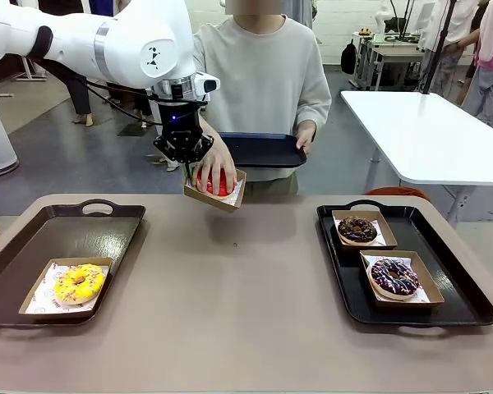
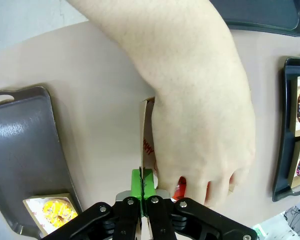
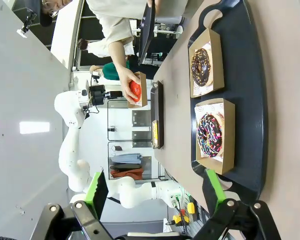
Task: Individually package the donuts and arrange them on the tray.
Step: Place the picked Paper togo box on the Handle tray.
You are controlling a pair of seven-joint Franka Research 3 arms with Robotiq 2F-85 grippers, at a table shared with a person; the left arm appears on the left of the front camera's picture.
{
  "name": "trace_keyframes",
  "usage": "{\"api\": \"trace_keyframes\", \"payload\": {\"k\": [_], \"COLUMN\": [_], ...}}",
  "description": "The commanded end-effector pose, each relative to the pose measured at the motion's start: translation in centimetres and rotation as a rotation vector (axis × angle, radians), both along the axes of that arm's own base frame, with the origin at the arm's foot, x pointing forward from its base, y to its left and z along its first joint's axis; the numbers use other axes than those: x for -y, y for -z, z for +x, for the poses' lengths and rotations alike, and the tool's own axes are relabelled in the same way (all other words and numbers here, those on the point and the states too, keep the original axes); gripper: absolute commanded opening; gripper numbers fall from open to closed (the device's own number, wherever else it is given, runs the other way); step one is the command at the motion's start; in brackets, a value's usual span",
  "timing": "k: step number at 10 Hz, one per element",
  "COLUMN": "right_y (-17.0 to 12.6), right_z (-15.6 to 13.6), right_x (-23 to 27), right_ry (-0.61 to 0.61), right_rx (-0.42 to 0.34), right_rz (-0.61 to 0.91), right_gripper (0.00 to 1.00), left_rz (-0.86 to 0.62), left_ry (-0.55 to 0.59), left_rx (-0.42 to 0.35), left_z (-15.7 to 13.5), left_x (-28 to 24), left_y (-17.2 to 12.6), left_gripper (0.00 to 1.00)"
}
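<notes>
Front view shows you the left gripper holding a cardboard box above the bench, a person's hand on the red donut inside. Left wrist view: your fingers pinch the box wall. Right wrist view: your right gripper gapes wide, near the boxed sprinkled donut.

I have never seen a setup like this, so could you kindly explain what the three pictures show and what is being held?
Two white robot arms share a table with a person. The front view looks across at that person; each other picture comes from a camera on one arm's wrist. The left claw is shut on the edge of a cardboard box held above the table, and the person's hand is on the red donut in it. The right claw is open, holding nothing. A yellow donut lies boxed on the left tray; a chocolate donut and a sprinkled dark donut lie boxed on the right tray.
</notes>
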State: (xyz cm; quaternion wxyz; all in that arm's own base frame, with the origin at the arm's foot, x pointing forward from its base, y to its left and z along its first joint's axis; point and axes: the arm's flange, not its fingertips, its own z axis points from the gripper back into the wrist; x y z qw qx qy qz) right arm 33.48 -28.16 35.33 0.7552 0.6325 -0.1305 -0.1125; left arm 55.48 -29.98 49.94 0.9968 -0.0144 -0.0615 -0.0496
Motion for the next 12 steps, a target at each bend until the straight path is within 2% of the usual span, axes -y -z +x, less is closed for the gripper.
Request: {"api": "trace_keyframes", "payload": {"k": [1,9,10,12], "right_y": [-0.3,-0.3,-0.3,-0.3], "right_z": [-0.1,-0.1,-0.1,-0.1], "right_x": [0.0,0.0,0.0,0.0], "right_ry": [0.003,0.003,0.003,0.003], "right_rx": [-0.005,-0.005,-0.005,-0.005], "right_rz": [0.001,0.001,0.001,0.001], "right_gripper": [1.00,1.00,1.00,1.00], "left_rz": [-0.004,0.000,-0.024,0.033], "left_ry": [-0.001,0.000,-0.039,-0.064], "left_rx": [-0.002,0.000,-0.002,-0.007], "left_z": [-0.4,0.0,-1.3,-2.8], "left_x": [-0.4,0.0,-1.9,-6.7], "left_y": [-0.1,0.0,0.1,-0.3], "left_gripper": [0.00,0.01,0.01,0.01]}}
